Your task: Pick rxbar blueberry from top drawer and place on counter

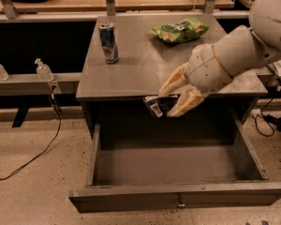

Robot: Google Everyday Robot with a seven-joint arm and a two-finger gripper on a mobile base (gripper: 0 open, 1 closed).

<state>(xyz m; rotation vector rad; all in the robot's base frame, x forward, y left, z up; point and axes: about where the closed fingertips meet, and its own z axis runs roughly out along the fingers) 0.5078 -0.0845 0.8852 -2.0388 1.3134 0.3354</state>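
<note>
1. Rxbar blueberry (155, 107) sits pinched in the gripper (174, 96), at the 6 o'clock edge of the counter (140, 69), above the open top drawer (131, 198).
2. Step in hand, I judge: transfer to the counter.
3. Next, I would raise it, carry it toward 12 o'clock and release it on bare counter.

Txt illegible; gripper (168, 104) holds rxbar blueberry (154, 108) by counter (136, 74).

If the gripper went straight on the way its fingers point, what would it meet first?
The gripper, shut on the rxbar blueberry in front of the counter edge, points leftward and steeply down; likely the top drawer left wall first, though depth is unclear.
</note>
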